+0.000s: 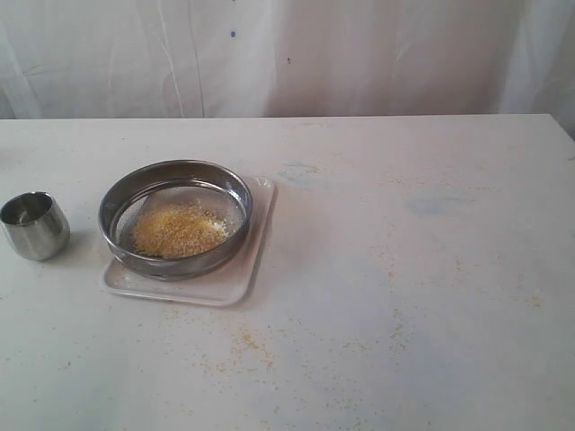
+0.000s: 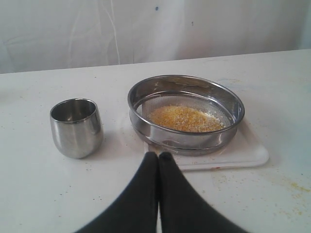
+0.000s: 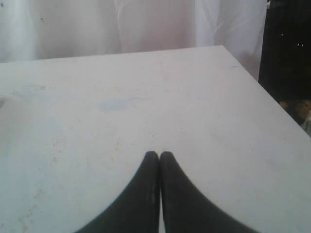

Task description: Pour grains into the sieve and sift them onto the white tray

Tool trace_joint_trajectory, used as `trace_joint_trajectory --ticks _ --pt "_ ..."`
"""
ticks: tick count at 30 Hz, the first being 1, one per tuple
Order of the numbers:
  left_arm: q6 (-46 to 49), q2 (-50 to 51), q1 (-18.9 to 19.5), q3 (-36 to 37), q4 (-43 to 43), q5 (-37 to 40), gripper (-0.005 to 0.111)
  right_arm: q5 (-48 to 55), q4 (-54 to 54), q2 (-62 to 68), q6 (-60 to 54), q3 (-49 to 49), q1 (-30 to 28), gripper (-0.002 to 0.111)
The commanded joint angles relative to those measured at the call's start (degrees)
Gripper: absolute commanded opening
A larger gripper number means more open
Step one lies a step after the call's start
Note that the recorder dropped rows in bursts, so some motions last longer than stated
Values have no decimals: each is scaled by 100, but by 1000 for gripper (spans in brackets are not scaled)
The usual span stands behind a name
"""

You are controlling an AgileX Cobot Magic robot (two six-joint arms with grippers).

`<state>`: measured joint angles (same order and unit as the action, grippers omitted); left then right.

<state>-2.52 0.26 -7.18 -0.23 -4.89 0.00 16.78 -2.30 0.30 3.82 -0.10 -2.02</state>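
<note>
The round steel sieve (image 1: 175, 218) (image 2: 186, 112) rests on the white tray (image 1: 238, 274) (image 2: 250, 153). A heap of yellow-beige grains (image 1: 177, 231) (image 2: 184, 119) lies on its mesh. A small steel cup (image 1: 33, 224) (image 2: 76, 127) stands upright to the sieve's left and looks empty. My left gripper (image 2: 158, 155) is shut with nothing in it, its black tips just short of the tray's near edge. My right gripper (image 3: 159, 155) is shut and empty over bare table, away from the sieve. Neither arm shows in the exterior view.
Loose yellow specks (image 1: 243, 341) are scattered over the white table in front of the tray. A white cloth (image 1: 287, 54) hangs behind the table. In the right wrist view the table's edge (image 3: 272, 97) drops off to a dark area.
</note>
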Motion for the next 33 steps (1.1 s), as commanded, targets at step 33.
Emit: trace_joint_trajectory --ticks 33 --pt "16 -26 -30 23 -39 0 0 2168 2483 3306 -788 -3967 1522 16"
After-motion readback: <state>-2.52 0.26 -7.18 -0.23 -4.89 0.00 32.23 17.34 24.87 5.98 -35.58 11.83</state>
